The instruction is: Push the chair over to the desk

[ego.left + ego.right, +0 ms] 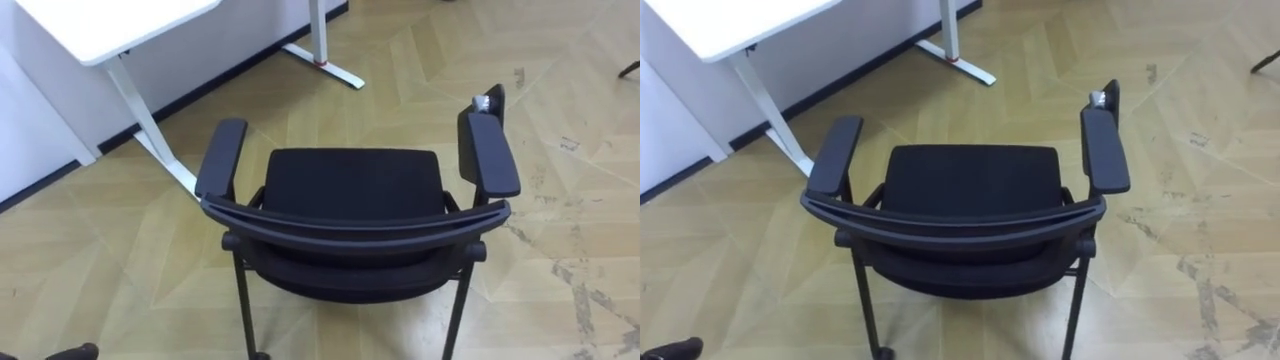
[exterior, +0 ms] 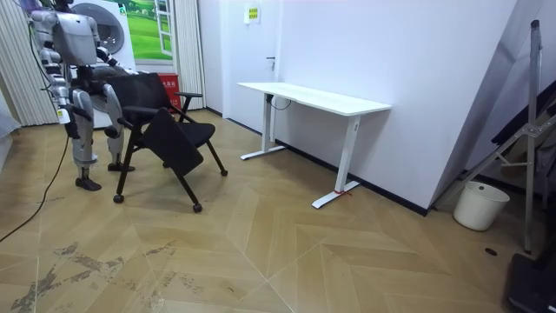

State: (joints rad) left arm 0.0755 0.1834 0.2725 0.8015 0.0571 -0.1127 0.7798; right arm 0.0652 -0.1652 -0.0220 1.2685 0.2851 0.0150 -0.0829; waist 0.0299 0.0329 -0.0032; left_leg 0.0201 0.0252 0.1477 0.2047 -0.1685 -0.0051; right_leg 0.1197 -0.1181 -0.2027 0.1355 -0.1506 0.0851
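Note:
A black chair (image 1: 350,185) with two padded armrests and a curved backrest stands on the wooden floor directly below me, its back towards me and its seat facing a white desk (image 1: 110,25). In the room view I stand just behind the chair (image 2: 165,122) at the room view's left. My right hand (image 2: 62,115) hangs low beside my body. My left hand (image 2: 111,63) is off to the left of the chair's back. Both are too small to read. The chair (image 1: 970,185) stands about a step away from the desk's legs.
The desk (image 2: 313,97) stands against the white wall, and its metal foot (image 1: 325,62) reaches out over the floor ahead of the chair. A white bucket (image 2: 479,205) and a folded stand (image 2: 521,139) are at the room view's far right. Open floor lies between chair and desk.

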